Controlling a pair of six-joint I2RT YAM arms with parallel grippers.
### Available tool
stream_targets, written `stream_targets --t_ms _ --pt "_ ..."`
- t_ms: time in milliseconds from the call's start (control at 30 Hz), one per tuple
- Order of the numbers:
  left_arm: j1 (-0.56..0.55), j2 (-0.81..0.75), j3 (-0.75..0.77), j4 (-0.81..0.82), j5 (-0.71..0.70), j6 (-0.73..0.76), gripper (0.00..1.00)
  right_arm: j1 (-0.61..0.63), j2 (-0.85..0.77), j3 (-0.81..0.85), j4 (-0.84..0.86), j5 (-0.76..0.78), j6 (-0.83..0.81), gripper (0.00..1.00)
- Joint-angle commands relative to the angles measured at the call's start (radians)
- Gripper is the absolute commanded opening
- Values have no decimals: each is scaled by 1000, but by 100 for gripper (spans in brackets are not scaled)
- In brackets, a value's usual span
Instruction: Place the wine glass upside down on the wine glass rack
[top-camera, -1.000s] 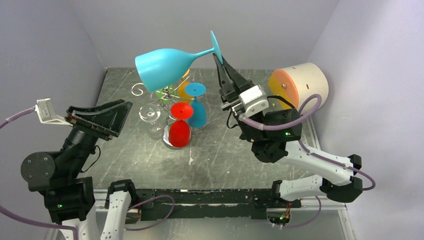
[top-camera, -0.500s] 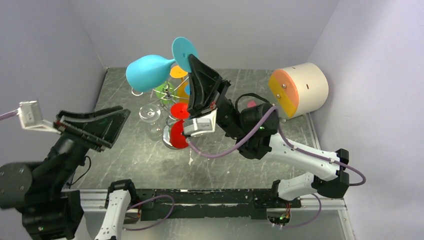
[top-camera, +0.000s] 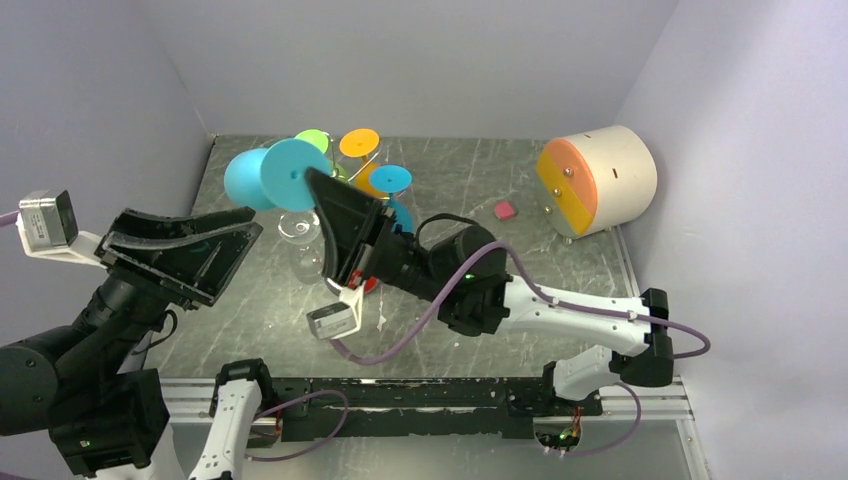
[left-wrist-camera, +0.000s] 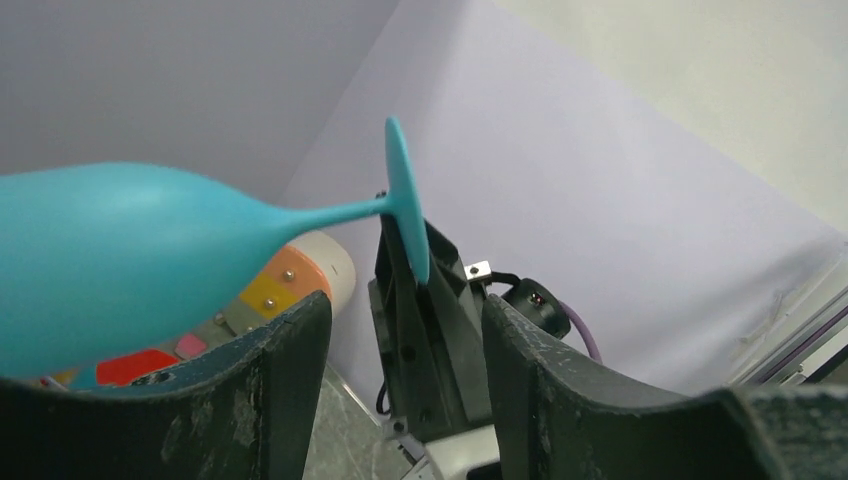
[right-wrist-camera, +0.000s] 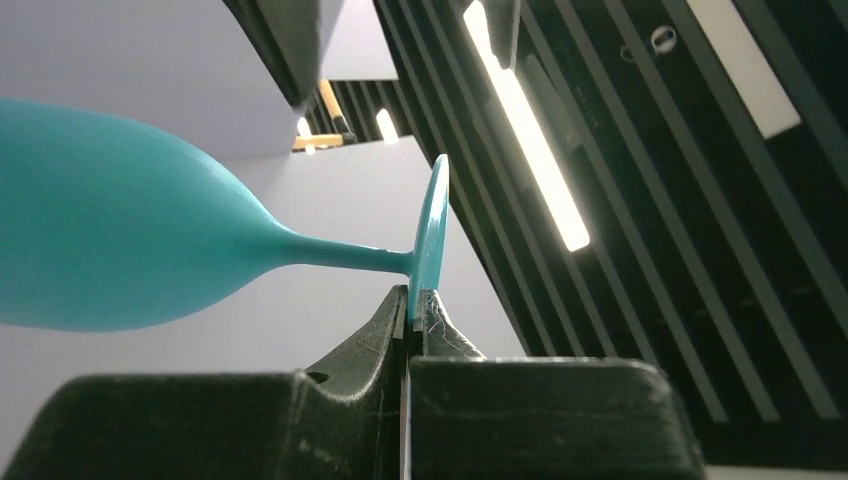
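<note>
Sideways, teal wine glass (right-wrist-camera: 130, 250), foot rim pinched in right tool (right-wrist-camera: 412, 310), bowl jutting away, left tool (left-wrist-camera: 400, 335) spread, empty.

Left gripper (top-camera: 225, 255) raised, jaws spread wide, right gripper (top-camera: 318, 190) stretched leftward, jaws pinching wine glass (top-camera: 285, 172) foot

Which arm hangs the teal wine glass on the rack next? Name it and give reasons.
Left. The right arm has its jaws shut on the foot of the teal wine glass, held sideways in the air. The left arm has open, empty jaws beside the bowl.
</note>
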Motion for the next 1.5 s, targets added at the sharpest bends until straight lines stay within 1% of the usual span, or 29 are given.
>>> stream_targets --t_ms 0,167,233,333,400,467,500,600,733,833,900,1000,1100,1200,1233,1300,1400,1467 --pt "-4 5 -47 57 34 -24 62 35 26 16 -74 27 -195 0" --pt "-4 22 -29 41 33 5 62 61 38 5 -95 49 -237 0" --pt "-4 33 -5 3 17 37 58 70 41 -2 -83 51 -237 0" --pt "-4 47 31 -100 -37 106 42 73 50 -5 -80 59 -229 0" --pt "-4 47 36 -154 -67 141 30 72 50 -13 -75 63 -235 0" --pt "-4 43 28 -171 -87 161 14 73 45 -22 -69 57 -235 0" --pt "-4 41 24 -175 -97 166 8 70 43 -24 -67 54 -232 0" --pt "-4 31 5 -167 -112 174 7 73 30 -29 -67 63 -220 9" --pt "-4 27 -20 -121 -98 160 7 72 3 -52 -48 62 -185 31" --pt "-4 11 -72 -26 -79 117 7 73 -17 -76 -29 76 -131 47" --pt "-4 4 -90 29 -84 94 7 72 -30 -91 -24 98 -79 58" --pt "-4 6 -83 56 -115 106 7 72 -54 -114 -28 127 27 70" --pt "-4 12 -71 50 -177 154 7 72 -85 -165 6 129 167 76" --pt "-4 11 -77 24 -264 203 7 72 -111 -220 90 134 274 81" --pt "-4 6 -89 23 -292 214 7 71 -118 -235 110 140 294 85" --pt "-4 -5 -119 23 -342 226 7 70 -130 -265 147 153 347 99" --pt "-4 2 -141 -17 -412 268 7 70 -156 -325 194 183 398 100" --pt "-4 4 -167 -53 -452 290 7 71 -180 -377 257 201 468 100"
